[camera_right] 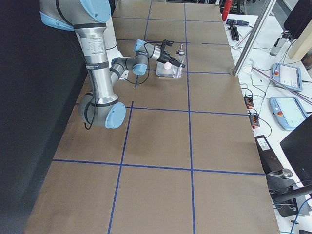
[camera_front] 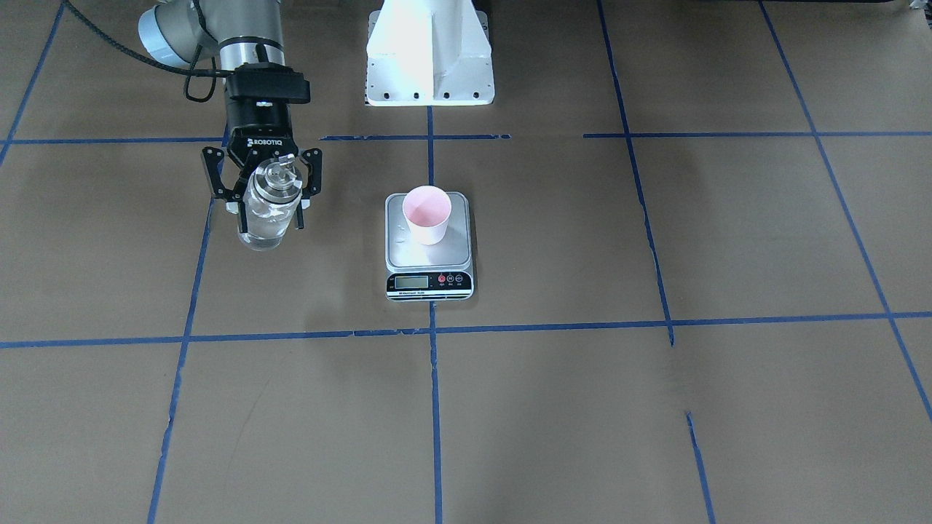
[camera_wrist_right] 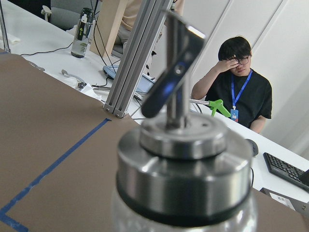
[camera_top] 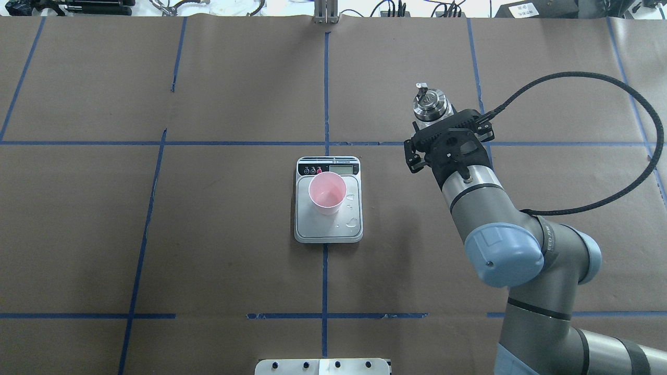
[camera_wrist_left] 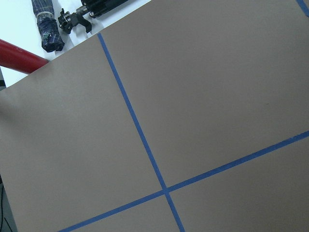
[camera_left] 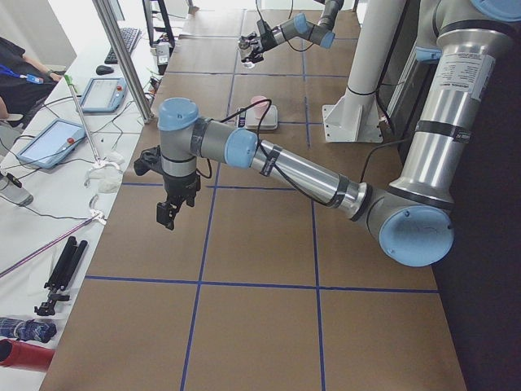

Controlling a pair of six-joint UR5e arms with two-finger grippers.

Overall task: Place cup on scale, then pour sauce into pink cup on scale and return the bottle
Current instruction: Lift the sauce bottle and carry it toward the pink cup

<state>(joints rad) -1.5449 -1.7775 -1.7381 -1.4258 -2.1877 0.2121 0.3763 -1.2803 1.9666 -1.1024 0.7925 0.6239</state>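
Two right fingers (camera_front: 216, 175) pinch the bottle (camera_front: 266, 218), well apart from the scale (camera_front: 408, 251); left fingers (camera_left: 166, 215): cannot tell.

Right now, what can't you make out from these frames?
- scale LCD reading: too small, front-facing and overhead views.
- left gripper: only in the exterior left view, small; open or shut unclear.
- bottle body: hidden under the right gripper in the overhead view.
- cup contents: liquid level too faint overhead.

Blurred bottle (camera_wrist_right: 186, 164) cap crowding the right wrist camera, its glass body cut off at the bottom edge, digits on the scale (camera_front: 426, 256) LCD (camera_front: 411, 282) too small to read, left gripper (camera_left: 166, 218) tiny from the side, jaws unclear
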